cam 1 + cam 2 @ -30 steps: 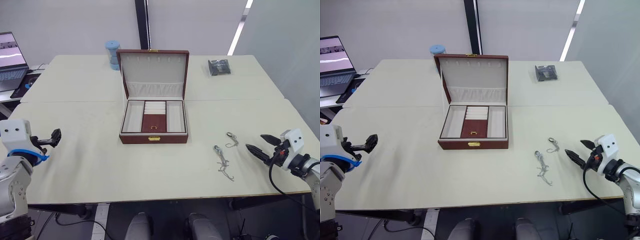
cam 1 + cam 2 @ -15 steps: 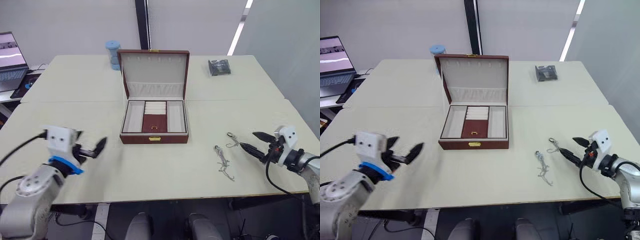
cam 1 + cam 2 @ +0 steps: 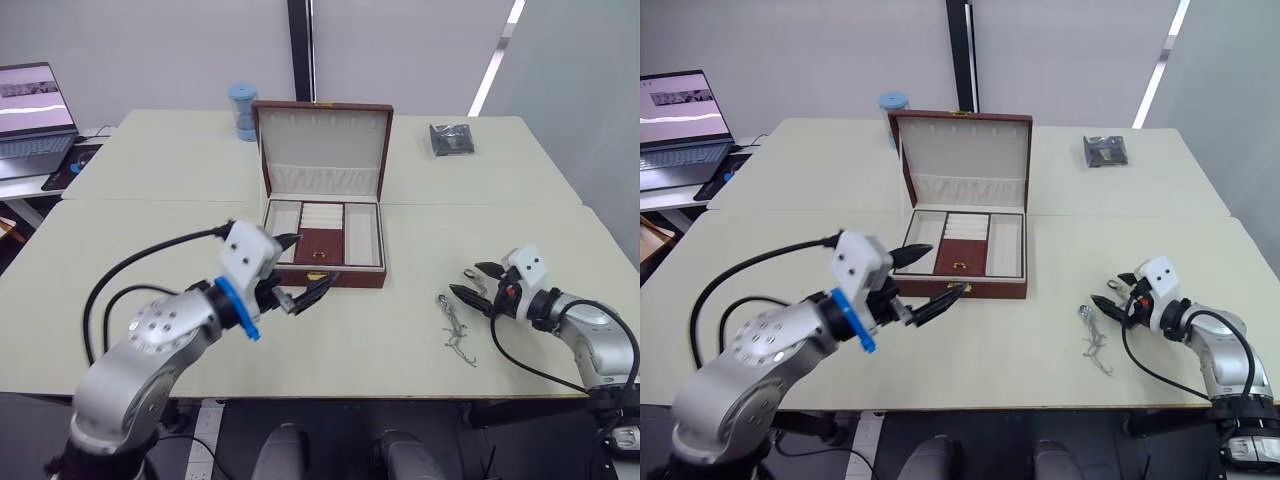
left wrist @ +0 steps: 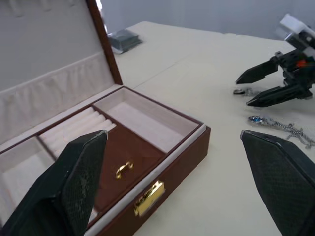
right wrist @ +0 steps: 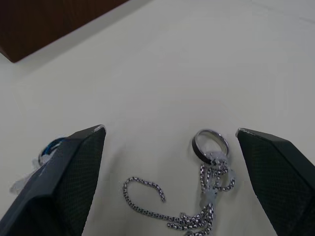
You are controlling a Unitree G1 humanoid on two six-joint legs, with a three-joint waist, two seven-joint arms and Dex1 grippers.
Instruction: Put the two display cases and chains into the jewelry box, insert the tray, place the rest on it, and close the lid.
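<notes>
Fingers of your right gripper (image 5: 170, 172) are spread, with a ringed chain (image 5: 209, 169) between them. Your left gripper (image 4: 172, 182), also spread, faces the jewelry box (image 4: 162, 162), lid (image 3: 322, 150) raised. No legible writing.

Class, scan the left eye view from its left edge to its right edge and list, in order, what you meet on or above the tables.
Laptop → left gripper → chain with blue pendant → right gripper

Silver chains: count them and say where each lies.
2. One silver ringed chain lies between the right gripper's open fingers; a longer chain lies beside it, nearer the robot. Others may be hidden.
</notes>
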